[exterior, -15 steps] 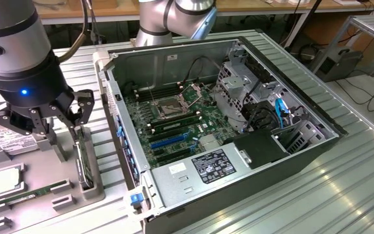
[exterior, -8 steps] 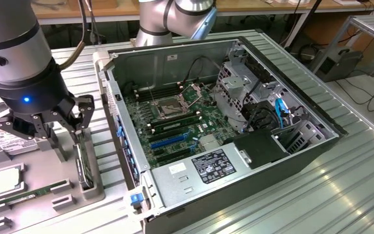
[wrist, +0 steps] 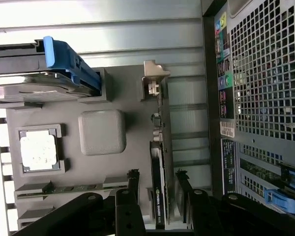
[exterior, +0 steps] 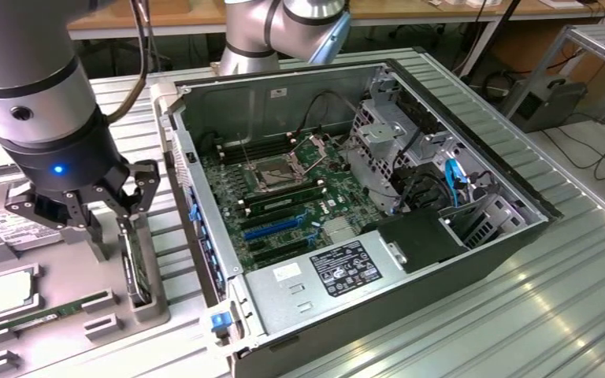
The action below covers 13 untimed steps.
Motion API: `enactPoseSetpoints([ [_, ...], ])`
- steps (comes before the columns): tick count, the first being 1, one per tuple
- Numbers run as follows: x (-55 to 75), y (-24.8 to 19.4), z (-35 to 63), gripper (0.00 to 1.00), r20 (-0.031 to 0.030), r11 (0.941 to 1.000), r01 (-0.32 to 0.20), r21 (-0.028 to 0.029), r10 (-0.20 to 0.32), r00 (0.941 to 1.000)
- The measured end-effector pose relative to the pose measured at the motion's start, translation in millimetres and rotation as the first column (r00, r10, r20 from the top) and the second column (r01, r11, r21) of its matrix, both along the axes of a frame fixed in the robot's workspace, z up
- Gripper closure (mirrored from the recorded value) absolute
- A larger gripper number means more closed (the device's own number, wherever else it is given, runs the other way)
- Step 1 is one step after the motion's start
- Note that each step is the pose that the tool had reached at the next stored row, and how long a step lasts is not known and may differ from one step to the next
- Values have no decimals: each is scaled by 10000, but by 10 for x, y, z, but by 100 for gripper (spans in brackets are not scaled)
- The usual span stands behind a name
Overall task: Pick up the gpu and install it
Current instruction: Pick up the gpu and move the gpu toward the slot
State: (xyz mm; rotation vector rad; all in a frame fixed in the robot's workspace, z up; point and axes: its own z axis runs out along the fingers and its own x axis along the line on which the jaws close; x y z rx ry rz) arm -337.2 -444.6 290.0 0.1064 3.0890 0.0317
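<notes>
The gpu stands on its edge in a slot of the grey holder tray, its silver bracket at one end. In the exterior view the gpu sits at the left, just outside the open computer case. My gripper hangs right over the card, open. In the wrist view the gripper has one black finger on each side of the card, with a small gap on both sides. The motherboard's blue expansion slots lie bare inside the case.
The tray also holds a CPU, a long green memory stick and a hard drive in a blue caddy. The case's rear panel stands close beside the tray. A drive cage and cables fill the case's far side.
</notes>
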Motion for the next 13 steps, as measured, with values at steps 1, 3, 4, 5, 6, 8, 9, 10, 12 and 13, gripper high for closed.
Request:
enactPoseSetpoints([
  [1,7,1,-26,58,0,10000,-6,-1,6,10000],
  [3,7,1,-62,58,0,10000,-6,-1,6,10000],
  [4,7,1,-81,58,-1,10000,-7,-1,7,10000],
  [5,7,0,-97,58,0,10000,-9,-1,9,10000],
  [6,7,-1,-118,58,0,10000,-16,-1,16,10000],
  [8,7,-3,-148,58,2,10000,-32,-1,32,10000],
  [9,7,-4,-164,58,6,10000,-47,-1,47,10000],
  [10,7,-4,-175,58,8,10000,-62,-1,62,10000],
  [12,7,-5,-198,58,15,10000,-94,-1,94,10000],
  [13,7,-5,-209,58,20,9999,-111,-1,111,9999],
])
